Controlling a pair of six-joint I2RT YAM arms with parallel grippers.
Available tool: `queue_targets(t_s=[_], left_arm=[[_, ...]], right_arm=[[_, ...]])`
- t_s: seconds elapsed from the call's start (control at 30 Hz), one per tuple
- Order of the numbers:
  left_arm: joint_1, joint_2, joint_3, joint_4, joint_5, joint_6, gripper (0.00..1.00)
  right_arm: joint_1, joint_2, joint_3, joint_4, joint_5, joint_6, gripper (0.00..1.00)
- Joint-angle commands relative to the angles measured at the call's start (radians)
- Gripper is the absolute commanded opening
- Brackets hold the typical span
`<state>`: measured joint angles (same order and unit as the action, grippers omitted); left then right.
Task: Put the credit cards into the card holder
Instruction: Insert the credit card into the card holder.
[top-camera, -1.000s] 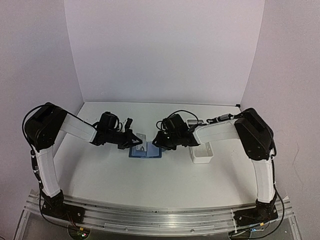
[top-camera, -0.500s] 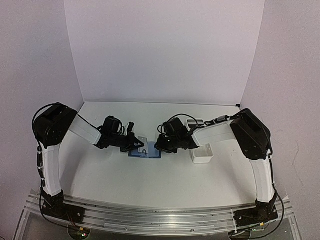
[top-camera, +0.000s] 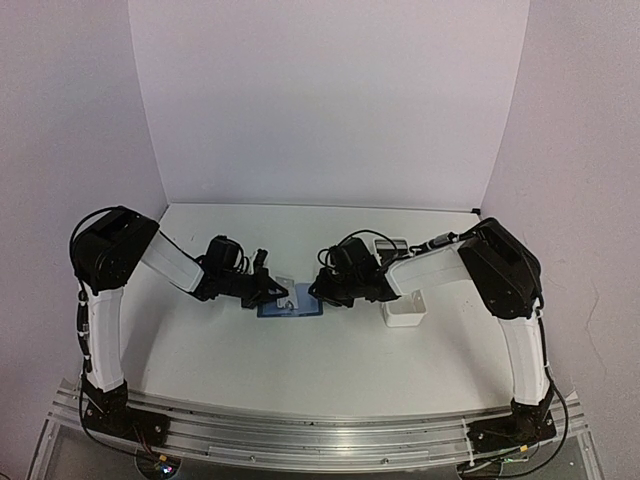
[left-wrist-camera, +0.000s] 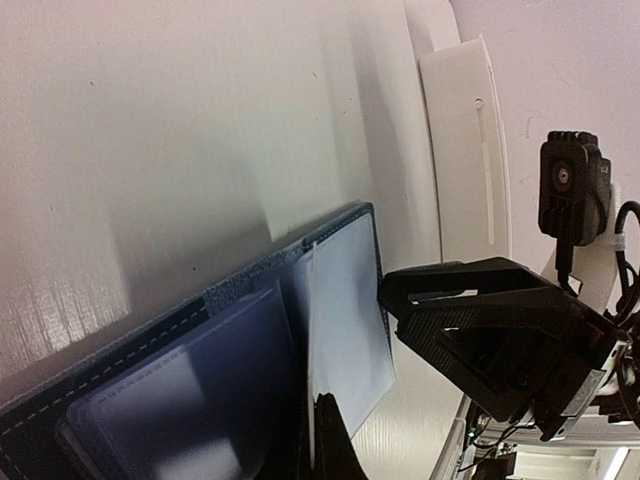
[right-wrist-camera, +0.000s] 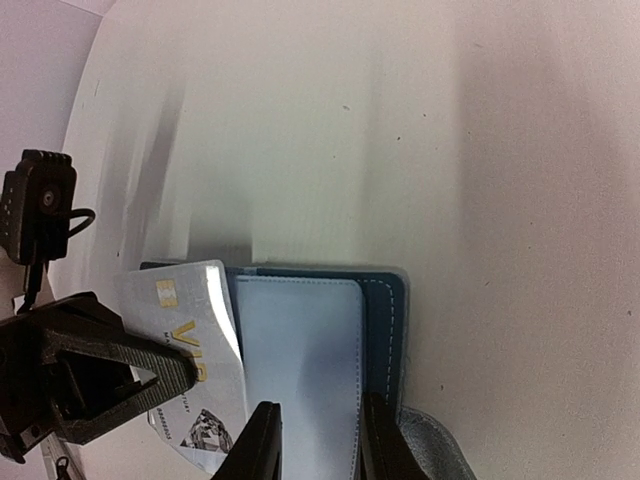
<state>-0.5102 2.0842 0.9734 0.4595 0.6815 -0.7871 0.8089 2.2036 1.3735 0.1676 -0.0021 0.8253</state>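
Observation:
The card holder (top-camera: 291, 306) lies open on the table between my grippers, light blue inside (right-wrist-camera: 300, 360). My left gripper (top-camera: 273, 292) is shut on a pale credit card (right-wrist-camera: 185, 345) printed "VIP" and holds it tilted at the holder's left half. The left wrist view shows this card (left-wrist-camera: 345, 310) over the dark holder (left-wrist-camera: 170, 380), beside my own finger (left-wrist-camera: 328, 445). My right gripper (right-wrist-camera: 322, 440) is a little open. Its fingertips (right-wrist-camera: 262, 445) rest on the holder's right panel by the silver strap (right-wrist-camera: 440, 455).
A long white tray (top-camera: 405, 308) stands to the right of the holder, behind the right arm, with something grey at its far end (top-camera: 390, 244). It also shows in the left wrist view (left-wrist-camera: 460, 150). White walls close the back and sides.
My left arm has moved in and lowered a little, bringing the card closer over the holder. My right gripper has stayed on the holder's right side.

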Motion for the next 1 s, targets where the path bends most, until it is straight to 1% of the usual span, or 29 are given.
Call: queue_targets(t_s=[0.0, 0.2, 0.3, 0.37, 0.5, 0.63, 0.97], left_arm=[[-0.010, 0.030, -0.028, 0.020, 0.006, -0.050, 0.00], [-0.009, 0.039, -0.029, 0.008, 0.000, -0.087, 0.00], [-0.012, 0.050, -0.029, 0.017, 0.026, -0.095, 0.00], [-0.016, 0.064, -0.026, 0.014, 0.047, -0.126, 0.00], [-0.009, 0.070, -0.032, -0.059, 0.059, -0.191, 0.00], [0.020, 0.055, -0.043, -0.092, 0.059, -0.240, 0.00], [0.012, 0.121, 0.018, -0.160, 0.096, -0.248, 0.00]], right_arm=[[0.008, 0.031, -0.034, -0.012, -0.052, 0.045, 0.24], [0.007, 0.027, -0.053, 0.007, -0.064, 0.067, 0.23], [0.008, 0.026, -0.057, 0.015, -0.070, 0.067, 0.23], [0.008, 0.028, -0.060, 0.019, -0.074, 0.076, 0.23], [0.008, 0.025, -0.068, 0.027, -0.075, 0.087, 0.23], [0.007, 0.023, -0.077, 0.031, -0.072, 0.085, 0.23], [0.007, 0.039, -0.067, 0.038, -0.086, 0.083, 0.23]])
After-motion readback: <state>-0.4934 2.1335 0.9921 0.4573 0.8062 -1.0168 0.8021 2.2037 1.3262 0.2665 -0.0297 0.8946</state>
